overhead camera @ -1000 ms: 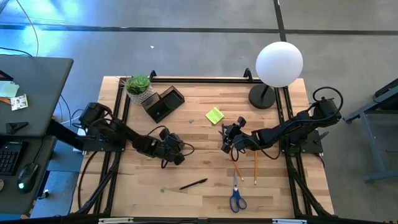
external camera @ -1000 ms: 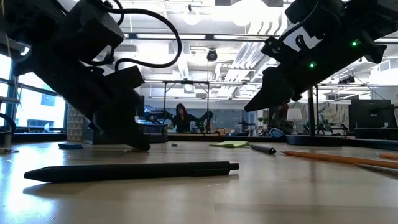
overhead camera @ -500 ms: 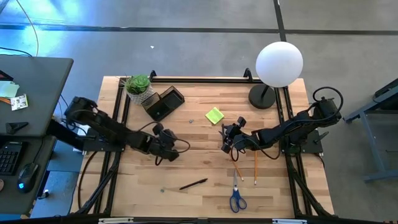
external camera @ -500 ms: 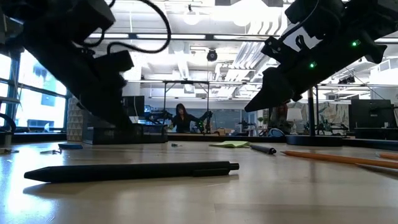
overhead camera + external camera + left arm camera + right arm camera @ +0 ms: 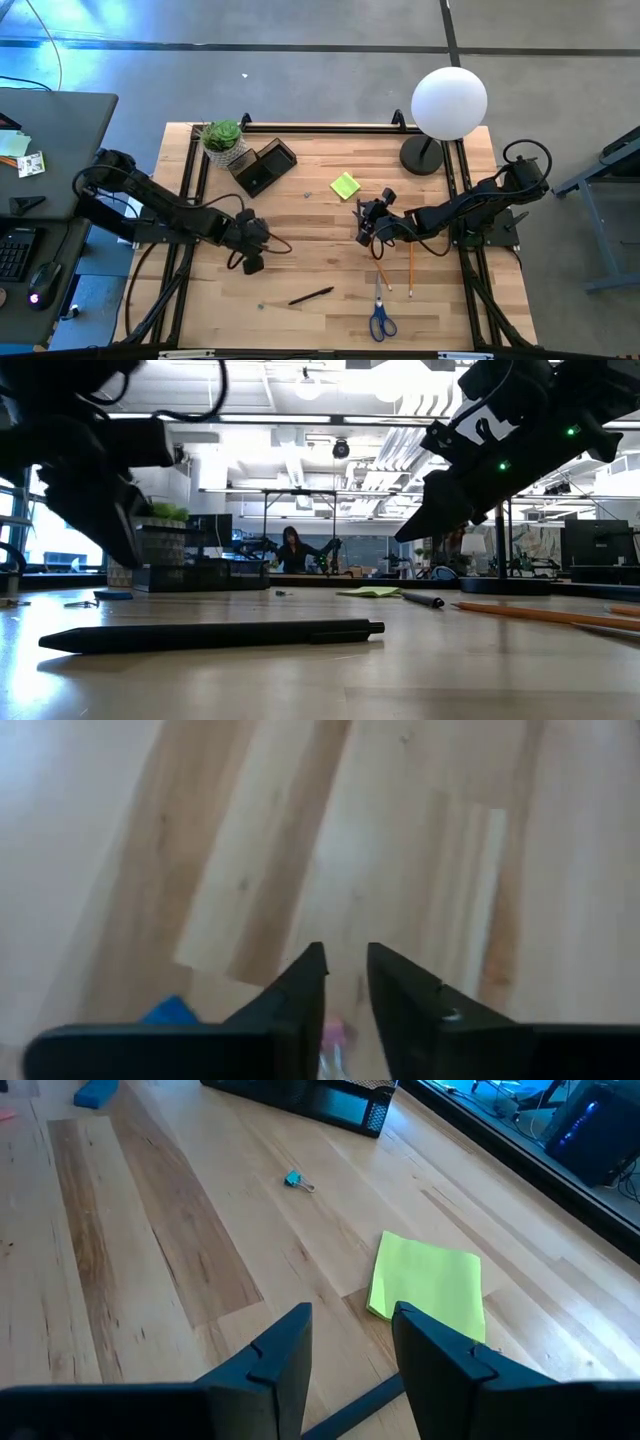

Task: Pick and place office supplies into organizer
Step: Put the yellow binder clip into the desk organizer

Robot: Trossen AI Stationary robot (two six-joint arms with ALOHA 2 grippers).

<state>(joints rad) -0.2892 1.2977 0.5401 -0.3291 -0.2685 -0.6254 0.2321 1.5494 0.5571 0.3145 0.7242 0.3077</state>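
Note:
The dark organizer (image 5: 262,165) stands at the far left, beside a potted plant. A yellow-green sticky pad (image 5: 345,185) lies mid-table. One dark pen (image 5: 311,295) lies near the front, and another (image 5: 425,600) lies under my right gripper. Two pencils (image 5: 410,265) and blue-handled scissors (image 5: 381,316) lie at the right front. A small blue piece (image 5: 112,595) rests on the table. My left gripper (image 5: 250,255) hangs above bare wood, its fingers (image 5: 305,985) a narrow gap apart with nothing between the tips. My right gripper (image 5: 366,226) hovers open near the pad (image 5: 428,1285).
A white globe lamp (image 5: 449,100) on a black base (image 5: 422,156) stands at the far right. The potted plant (image 5: 222,138) is at the far left corner. A tiny blue clip (image 5: 294,1179) lies between pad and organizer. Bare wood shows around the left gripper.
My left gripper has drawn back toward the table's left edge and risen off the tabletop, its arm folding back. The right arm has kept still, and a small clip now lies beside the blue piece.

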